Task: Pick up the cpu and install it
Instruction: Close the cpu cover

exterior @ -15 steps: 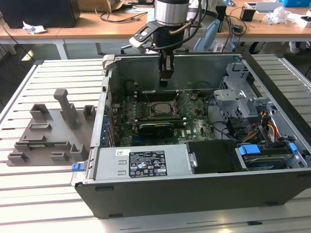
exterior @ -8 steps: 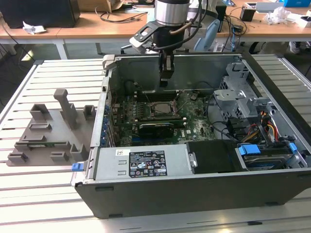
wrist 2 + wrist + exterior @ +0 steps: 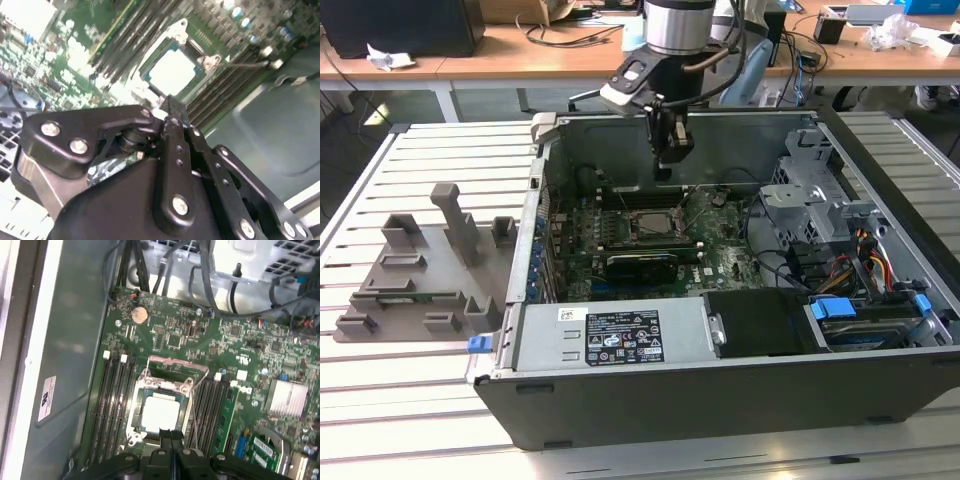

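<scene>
First wrist view, and there's the cpu (image 3: 160, 412), silver top gleaming, lying flat and square inside the socket (image 3: 186, 385) on the green motherboard (image 3: 175, 335). In the second wrist view the cpu (image 3: 172, 72) reads the same way, level within the socket's metal surround. The socket's hinged metal plate (image 3: 176, 363) is flipped open, standing at the edge of the socket farthest from the claw.

Now the gripper (image 3: 171, 434): two black fingers pressed together, just a hairline seam between them, and nothing in their grasp. The tips point at the near edge of the chip. In the second wrist view the gripper (image 3: 169, 105) tells the same story, fingers together and empty, aimed down at the chip.

Dark memory slots (image 3: 107, 405) flank the socket on both sides, a round coin battery (image 3: 139, 315) sits beyond the open plate, and a finned silver heatsink (image 3: 287, 397) lies well off to one side.

Over to the exterior view: the gripper (image 3: 663, 172) hangs inside the open computer case (image 3: 720, 400), above the socket (image 3: 648, 222) and raised off the board. On the exterior view's left, the grey holder tray (image 3: 410, 270) rests on the slatted table (image 3: 420, 420), just beside the case.
</scene>
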Robot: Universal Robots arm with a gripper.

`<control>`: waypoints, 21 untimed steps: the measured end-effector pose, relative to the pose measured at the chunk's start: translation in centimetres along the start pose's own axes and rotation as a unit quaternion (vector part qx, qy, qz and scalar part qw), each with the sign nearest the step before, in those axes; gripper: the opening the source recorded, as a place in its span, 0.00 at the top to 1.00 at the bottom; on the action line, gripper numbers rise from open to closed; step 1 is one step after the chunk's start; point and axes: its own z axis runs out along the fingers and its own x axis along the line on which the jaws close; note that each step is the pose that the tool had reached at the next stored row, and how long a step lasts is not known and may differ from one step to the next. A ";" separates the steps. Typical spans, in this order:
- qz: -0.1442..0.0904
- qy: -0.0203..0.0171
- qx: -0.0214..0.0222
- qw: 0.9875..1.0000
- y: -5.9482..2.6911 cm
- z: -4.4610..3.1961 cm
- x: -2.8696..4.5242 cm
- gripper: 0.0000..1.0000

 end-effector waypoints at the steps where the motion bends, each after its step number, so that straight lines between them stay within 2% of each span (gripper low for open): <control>1: 0.000 0.001 0.003 1.000 1.02 0.18 -0.16 0.89; 2: 0.000 0.001 0.003 1.000 1.56 0.26 -0.23 0.89; 4: 0.001 0.001 0.005 1.000 3.41 0.79 -0.43 0.89; 5: 0.003 0.001 0.006 1.000 4.02 1.09 -0.51 0.89; 7: 0.007 0.002 0.008 1.000 4.73 1.54 -0.58 0.89; 8: 0.010 0.002 0.009 1.000 5.79 1.90 -0.64 0.89; 10: 0.010 0.002 0.009 1.000 6.63 2.02 -0.66 0.89; 12: 0.012 0.003 0.012 1.000 8.02 2.49 -0.65 0.89; 16: 0.028 0.004 0.015 0.999 8.18 3.51 -0.41 0.89; 19: 0.031 0.005 0.015 0.999 7.59 3.72 -0.28 0.89; 21: 0.031 0.007 0.015 0.999 6.80 3.75 -0.11 0.89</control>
